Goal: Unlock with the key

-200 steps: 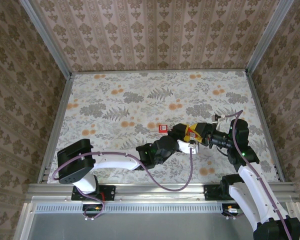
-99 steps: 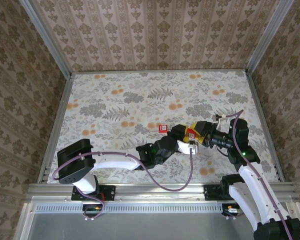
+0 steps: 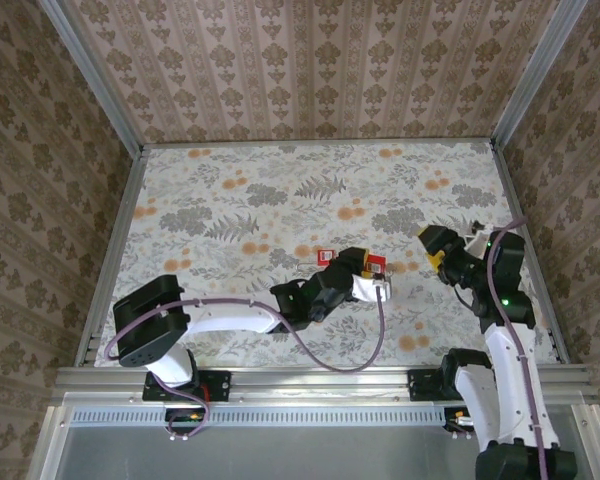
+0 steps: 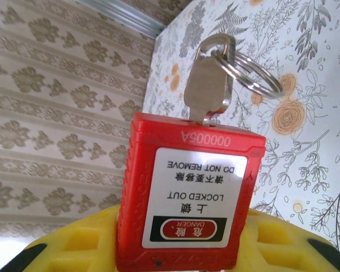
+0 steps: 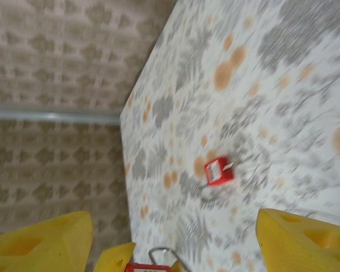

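A red padlock (image 4: 187, 192) with a white "LOCKED OUT" label sits upside down between the yellow fingers (image 4: 68, 246) of my left gripper (image 4: 184, 241), which is shut on it. A silver key (image 4: 208, 85) stands in the padlock's far end, with a key ring (image 4: 250, 75) hanging off it. From above, the left gripper (image 3: 365, 270) holds the padlock (image 3: 375, 264) near the table's middle. My right gripper (image 3: 432, 246) stands open and apart to the right of it. In the right wrist view its yellow fingers (image 5: 303, 241) are spread wide, nothing between them.
A second small red block with a white label (image 3: 326, 257) lies on the floral table (image 3: 280, 190) just left of the held padlock; it also shows as the red block (image 5: 218, 171) in the right wrist view. Patterned walls enclose the table.
My right gripper has opened and drawn back to the right, away from the padlock and key. The left gripper keeps its hold and has shifted slightly left.
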Available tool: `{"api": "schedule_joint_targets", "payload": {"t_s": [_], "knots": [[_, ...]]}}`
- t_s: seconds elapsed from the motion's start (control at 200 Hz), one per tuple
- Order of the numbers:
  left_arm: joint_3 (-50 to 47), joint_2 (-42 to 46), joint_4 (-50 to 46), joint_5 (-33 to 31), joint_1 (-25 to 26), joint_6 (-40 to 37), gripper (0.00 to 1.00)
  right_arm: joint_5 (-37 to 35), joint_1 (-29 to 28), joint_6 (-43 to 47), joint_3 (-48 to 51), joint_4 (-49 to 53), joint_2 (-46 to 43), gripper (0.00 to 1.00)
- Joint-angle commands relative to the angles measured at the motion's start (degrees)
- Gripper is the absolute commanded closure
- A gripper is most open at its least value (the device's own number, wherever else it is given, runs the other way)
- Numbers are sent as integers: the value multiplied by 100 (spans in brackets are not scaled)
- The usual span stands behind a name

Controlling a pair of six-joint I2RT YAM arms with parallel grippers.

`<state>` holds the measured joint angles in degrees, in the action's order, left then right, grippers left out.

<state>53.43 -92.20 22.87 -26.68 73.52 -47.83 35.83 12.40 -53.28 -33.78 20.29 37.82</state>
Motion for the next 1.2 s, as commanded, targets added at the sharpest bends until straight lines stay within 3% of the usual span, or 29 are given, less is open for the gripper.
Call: {"api": "schedule_joint_targets", "payload": {"t_s": [0.0, 0.34, 0.63, 1.195], "knots": [[445, -77, -661, 500, -189, 723, 78, -188, 199, 296, -236, 393, -42, 23], [1365, -935, -2052, 1824, -528, 1737, 77, -10, 201, 162, -109, 128, 49, 24], [1730, -1630, -2467, 2471, -670, 2036, 77, 77, 200, 218, -16, 137, 32, 24], [2536, -2546, -3216, 3071, -1095, 2024, 76, 189, 200, 229, 152, -12, 49, 26]]}}
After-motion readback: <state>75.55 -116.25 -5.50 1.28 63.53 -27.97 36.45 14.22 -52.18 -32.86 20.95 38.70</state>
